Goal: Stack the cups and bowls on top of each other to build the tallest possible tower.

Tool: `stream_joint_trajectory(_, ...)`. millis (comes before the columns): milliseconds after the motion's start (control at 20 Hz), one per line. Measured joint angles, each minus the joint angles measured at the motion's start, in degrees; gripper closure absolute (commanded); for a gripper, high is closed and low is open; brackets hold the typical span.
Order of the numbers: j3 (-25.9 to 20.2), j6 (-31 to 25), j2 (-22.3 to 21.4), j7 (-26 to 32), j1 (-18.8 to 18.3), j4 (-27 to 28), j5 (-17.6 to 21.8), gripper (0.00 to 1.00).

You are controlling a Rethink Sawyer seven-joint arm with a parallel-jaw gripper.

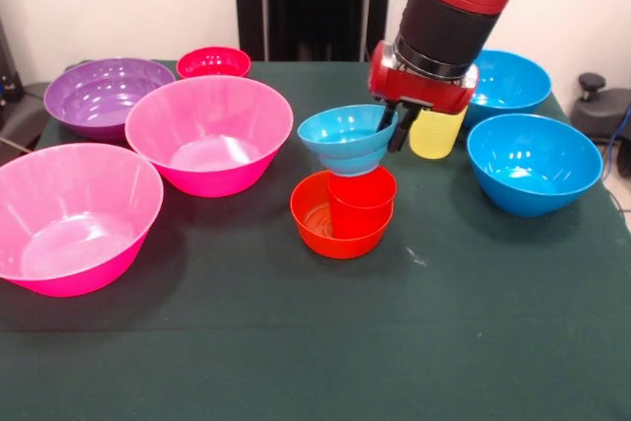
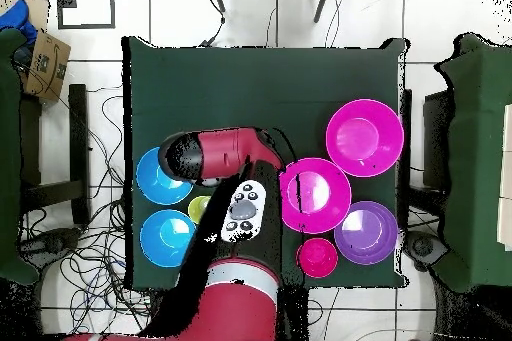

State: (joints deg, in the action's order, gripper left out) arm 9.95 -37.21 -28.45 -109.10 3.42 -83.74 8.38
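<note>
On the dark green desk (image 1: 296,342), the fingers (image 1: 392,128) grip the light-blue bowl's (image 1: 345,137) rim at 3 o'clock; it tilts above the red cup (image 1: 361,199), inside the orange bowl (image 1: 320,216).

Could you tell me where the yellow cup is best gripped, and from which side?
Judging by its upright, open-topped pose, take the yellow cup by its rim from above; the large blue bowls crowd its sides, and the tool is busy on the light-blue bowl.
</note>
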Motion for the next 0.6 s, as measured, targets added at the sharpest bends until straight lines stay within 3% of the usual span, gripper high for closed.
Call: stream_joint_trajectory(600, 3.24, 0.0, 2.45, -2.17, 3.13, 0.26, 0.0, 1.0)
